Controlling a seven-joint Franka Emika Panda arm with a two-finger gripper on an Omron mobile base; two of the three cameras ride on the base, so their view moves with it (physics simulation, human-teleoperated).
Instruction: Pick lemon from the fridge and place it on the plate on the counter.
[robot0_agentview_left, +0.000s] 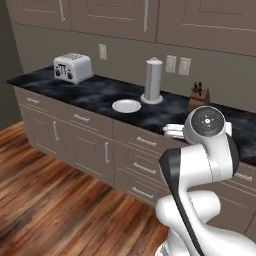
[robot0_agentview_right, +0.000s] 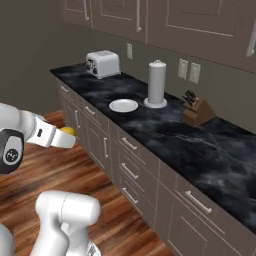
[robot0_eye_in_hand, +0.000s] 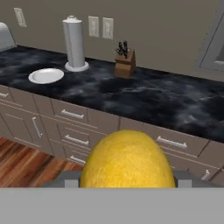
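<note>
One lemon (robot0_eye_in_hand: 127, 159) sits clenched between the robot's fingers (robot0_eye_in_hand: 127, 181), held in the air in front of the cabinet drawers, short of the black marbled counter (robot0_eye_in_hand: 144, 98). Across that counter, the white plate (robot0_eye_in_hand: 46, 75) lies bare just beside a paper towel roll (robot0_eye_in_hand: 74, 42), with a knife block (robot0_eye_in_hand: 124, 62) farther along and a toaster (robot0_agentview_left: 73, 67) at the far end.

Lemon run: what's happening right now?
The Panda's gripper holds the lemon in its fingers, out in front of the cabinets and short of the counter. The white plate sits bare on the counter, beside the paper towel roll, with the toaster further along and a knife block on the other side. Placing isn't done yet.
</note>
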